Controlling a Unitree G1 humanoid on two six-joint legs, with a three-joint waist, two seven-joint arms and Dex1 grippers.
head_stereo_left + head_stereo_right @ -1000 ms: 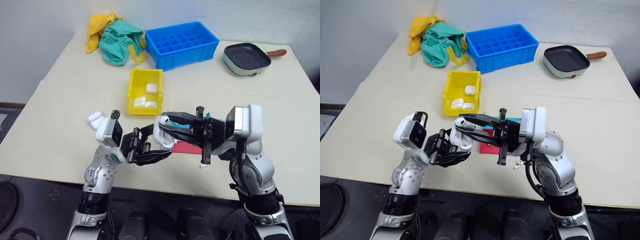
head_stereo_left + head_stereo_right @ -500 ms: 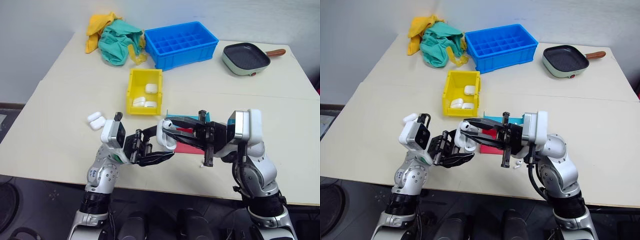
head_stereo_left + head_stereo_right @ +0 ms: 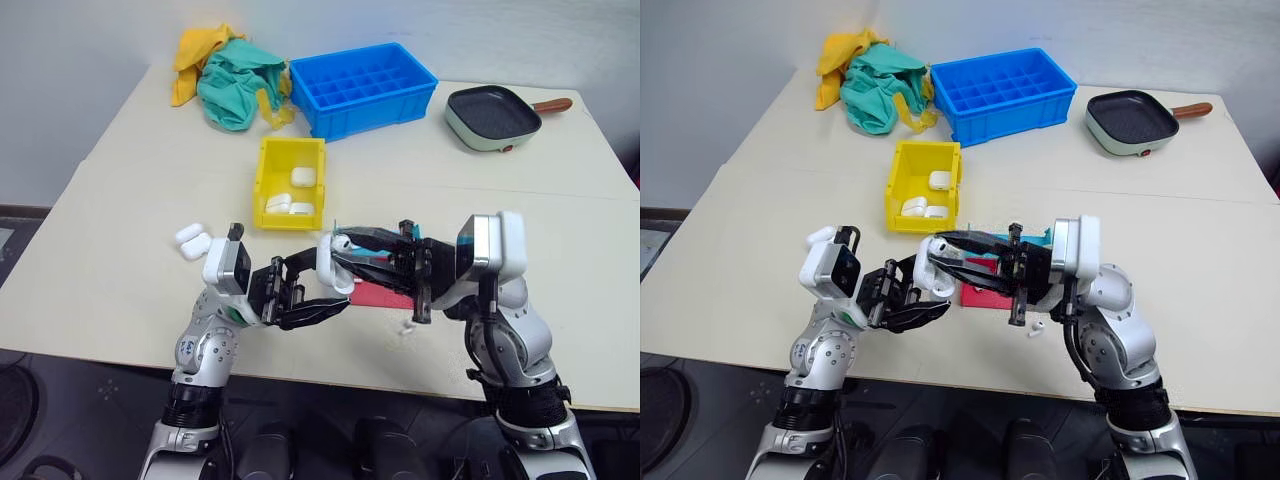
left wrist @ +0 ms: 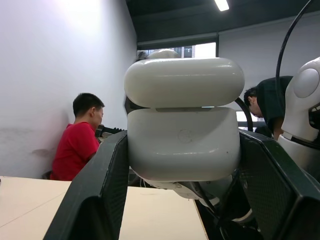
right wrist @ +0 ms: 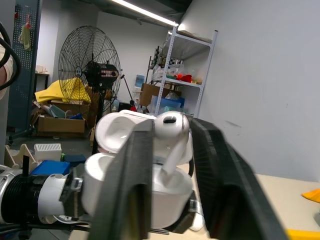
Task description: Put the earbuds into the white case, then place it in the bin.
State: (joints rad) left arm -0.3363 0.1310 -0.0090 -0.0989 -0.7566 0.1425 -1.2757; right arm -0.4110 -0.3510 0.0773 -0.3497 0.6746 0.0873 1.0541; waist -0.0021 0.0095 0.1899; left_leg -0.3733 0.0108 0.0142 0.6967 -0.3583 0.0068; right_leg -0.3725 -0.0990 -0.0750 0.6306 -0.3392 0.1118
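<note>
The left gripper (image 3: pixel 312 300) is clamped on the white case (image 4: pixel 183 141), which sits above the table's near edge, in front of the bin (image 3: pixel 291 183). The left wrist view shows the case from outside: body pinched between both fingers (image 4: pixel 97 196), lid raised slightly off the seam.

The right wrist view shows the opposite side: the lid tipped back and one earbud (image 5: pixel 171 136) standing stem-down in the case's well, between the right gripper's fingers (image 5: pixel 134 189). Those fingers flank the earbud with a gap visible on one side; whether they still pinch it cannot be told from this angle.

From the head camera, both forearms are raised above the table and angled inward, so that the right gripper (image 3: pixel 345 250) meets the case from the right.

The bin holds three more white cases (image 3: pixel 290 203). One open case lies on the table (image 3: pixel 120 220) to the left. A loose earbud (image 3: pixel 1037 324) lies near the red-and-blue tray (image 3: pixel 981 293).
</note>
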